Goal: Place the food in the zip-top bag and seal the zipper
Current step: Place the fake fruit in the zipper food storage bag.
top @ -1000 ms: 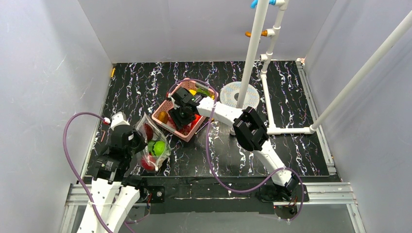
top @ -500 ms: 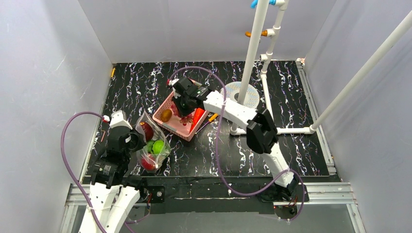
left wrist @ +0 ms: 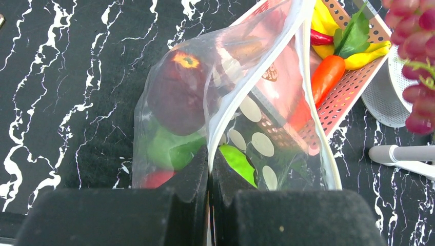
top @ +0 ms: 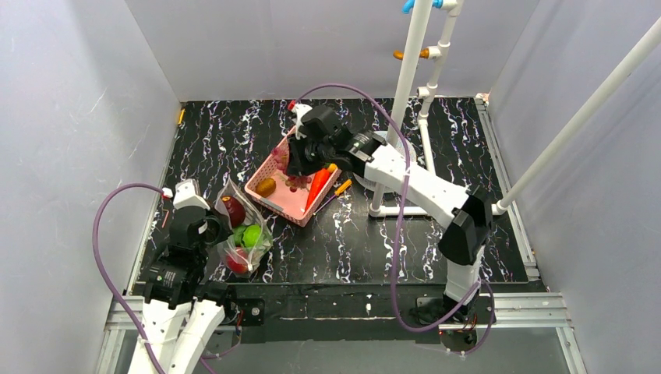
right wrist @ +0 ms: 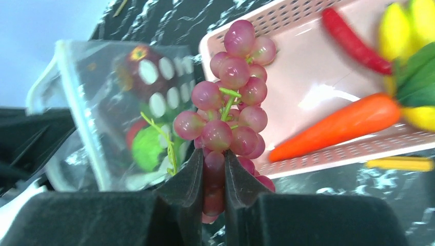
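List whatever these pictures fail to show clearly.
- Left wrist: the left gripper covers the bottom of the zip-top bag; the right edge cuts off the grapes.
- Right wrist: the yellow piece is blurred and cropped.
- Top: the right gripper hides the far end of the basket.

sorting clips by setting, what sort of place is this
Most likely a robot lab test cell, not a kitchen: plain pale walls box in a black marbled tabletop, a white pipe frame stands on it, and a left arm and right arm are bolted to a metal rail at its near edge.
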